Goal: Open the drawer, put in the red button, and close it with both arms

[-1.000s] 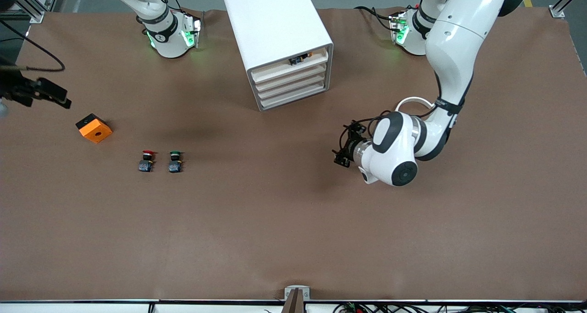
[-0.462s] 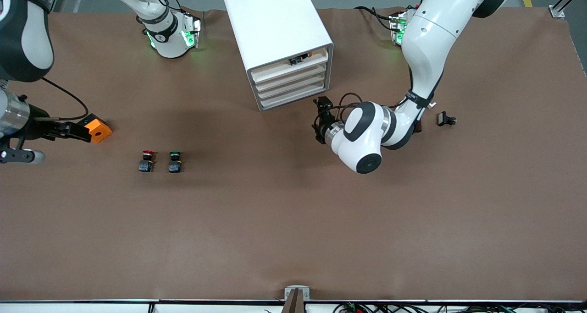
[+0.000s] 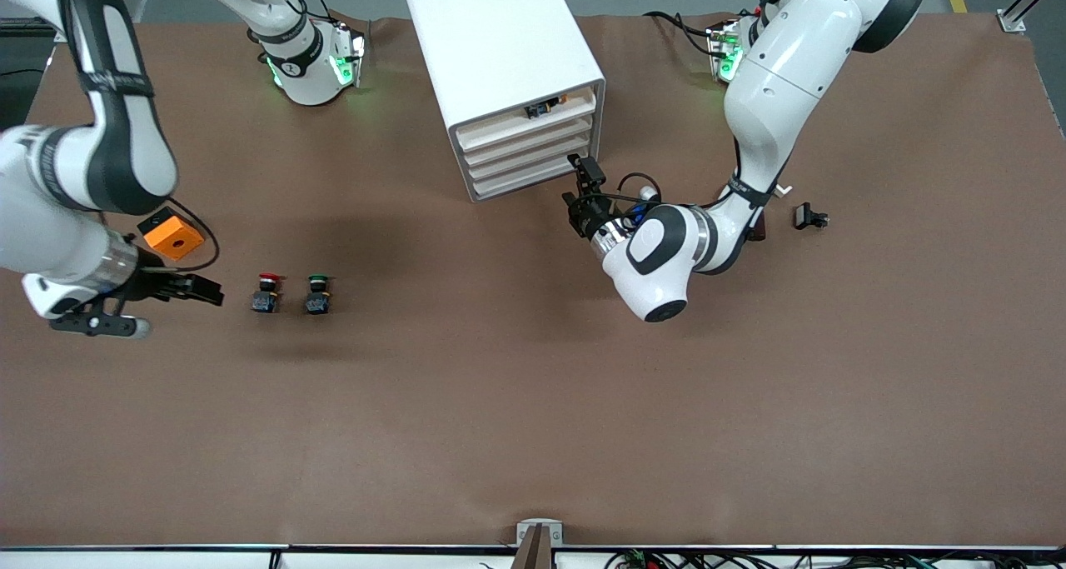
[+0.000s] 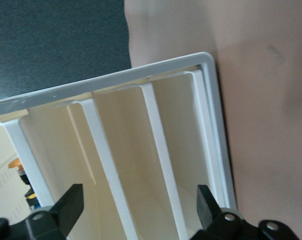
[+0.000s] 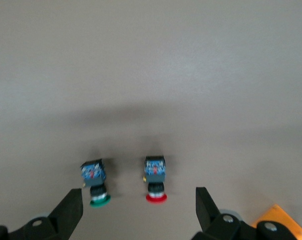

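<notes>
While the drawer (image 3: pixel 530 122) sits shut in the white cabinet (image 3: pixel 500 44) at the top middle of the front view, both arms are getting ready for their jobs. The left gripper (image 3: pixel 583 190) is just in front of the cabinet's lower slats, near the corner toward the left arm's end of the surface (image 3: pixel 533 427). Its jaws are wide open and hold nothing. It looks lined up that way so it can catch a drawer front and pull.

The red button (image 3: pixel 266 292) stands on the surface in the left middle of the front view. The green button (image 3: pixel 316 294) is just beside it. An orange block (image 3: pixel 171 234) lies higher in the picture, up and to the left of them. The right gripper (image 3: pixel 187 288) is well above the surface, beside the red button, pointing at it. Its jaws are wide open and empty too. I think it is coming down fast so it can grab the button while the drawer is still shut.

Some things are hard to see. A small dark and orange thing (image 3: pixel 543 107) sits in the top slot of the cabinet, but I cannot tell what it is. A little black part (image 3: pixel 809 217) lies at the right of the front view. In the left wrist view only part of the cabinet shows, and the slats are cut off.
</notes>
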`<action>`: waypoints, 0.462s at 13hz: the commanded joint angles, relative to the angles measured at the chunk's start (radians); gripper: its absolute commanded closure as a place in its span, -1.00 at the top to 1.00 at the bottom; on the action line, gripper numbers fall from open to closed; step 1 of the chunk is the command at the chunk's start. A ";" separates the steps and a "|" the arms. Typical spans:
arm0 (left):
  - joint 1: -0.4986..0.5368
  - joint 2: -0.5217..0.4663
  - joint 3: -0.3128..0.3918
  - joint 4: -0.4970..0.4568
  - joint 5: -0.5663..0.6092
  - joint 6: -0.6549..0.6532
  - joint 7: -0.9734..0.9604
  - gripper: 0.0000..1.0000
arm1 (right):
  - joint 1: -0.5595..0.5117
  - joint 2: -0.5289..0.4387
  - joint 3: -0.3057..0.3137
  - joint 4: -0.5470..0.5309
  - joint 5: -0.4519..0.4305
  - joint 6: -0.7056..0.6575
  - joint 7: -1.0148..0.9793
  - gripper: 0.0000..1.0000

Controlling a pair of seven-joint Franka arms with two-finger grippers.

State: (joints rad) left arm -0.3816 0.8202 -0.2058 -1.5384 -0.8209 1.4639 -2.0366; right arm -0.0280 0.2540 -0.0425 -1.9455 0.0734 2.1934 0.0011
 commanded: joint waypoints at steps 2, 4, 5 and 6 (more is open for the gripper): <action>-0.023 0.016 -0.001 0.015 -0.078 -0.022 -0.102 0.69 | 0.025 0.072 0.000 -0.081 0.014 0.132 0.013 1.00; -0.060 0.017 -0.001 0.015 -0.081 -0.022 -0.143 0.66 | 0.026 0.134 0.000 -0.082 0.005 0.179 0.005 1.00; -0.074 0.019 -0.001 0.015 -0.083 -0.022 -0.171 0.66 | 0.025 0.163 0.000 -0.082 0.002 0.192 0.003 1.00; -0.075 0.020 -0.001 0.014 -0.083 -0.023 -0.186 0.66 | 0.025 0.177 0.000 -0.082 0.000 0.203 0.003 1.00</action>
State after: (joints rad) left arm -0.4424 0.8278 -0.2086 -1.5383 -0.8852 1.4542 -2.1795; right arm -0.0032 0.3976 -0.0418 -2.0342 0.0752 2.3747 0.0024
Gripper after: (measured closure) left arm 0.167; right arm 0.000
